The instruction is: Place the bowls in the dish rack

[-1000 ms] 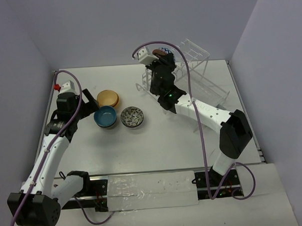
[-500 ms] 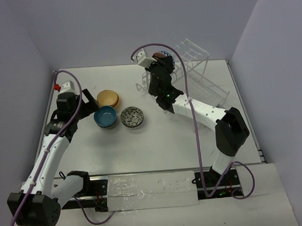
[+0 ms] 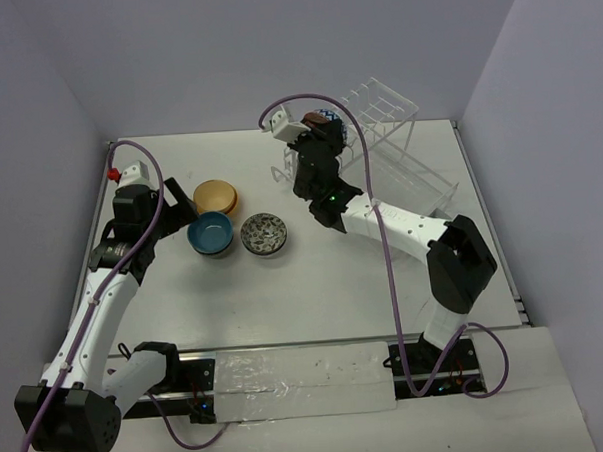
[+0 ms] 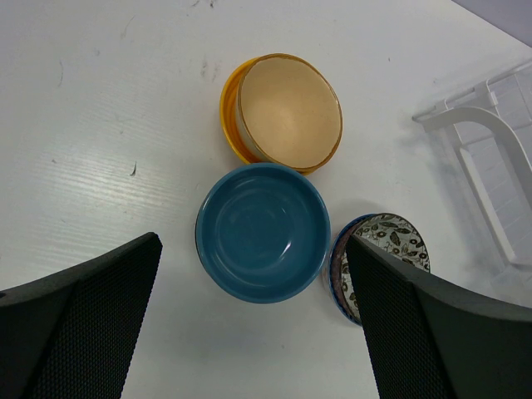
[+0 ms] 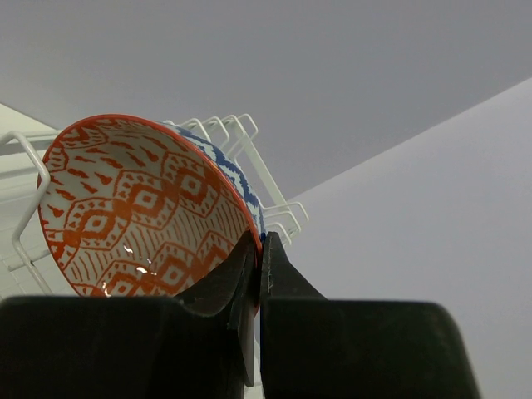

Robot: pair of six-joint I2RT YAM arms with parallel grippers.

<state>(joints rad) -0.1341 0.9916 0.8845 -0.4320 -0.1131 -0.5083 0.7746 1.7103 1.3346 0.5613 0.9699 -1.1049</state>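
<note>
**Right pincer clamped on patterned bowl at the dish rack; left pincer apart over the table bowls.**
In the right wrist view, the right gripper (image 5: 256, 249) has its fingers closed together on the rim of the orange-patterned bowl (image 5: 141, 208). The bowl is tilted at left of centre against the white wires of the dish rack (image 5: 224, 129). In the left wrist view, the left gripper (image 4: 253, 245) has its jaws wide apart and holds nothing. The blue bowl (image 4: 262, 231) sits at frame centre on the table (image 4: 100, 100). The tan bowl (image 4: 289, 110) is nested in the orange-yellow bowl (image 4: 226, 108) above it. The leaf-patterned bowl (image 4: 386, 249) is just beside it at lower right.
</note>
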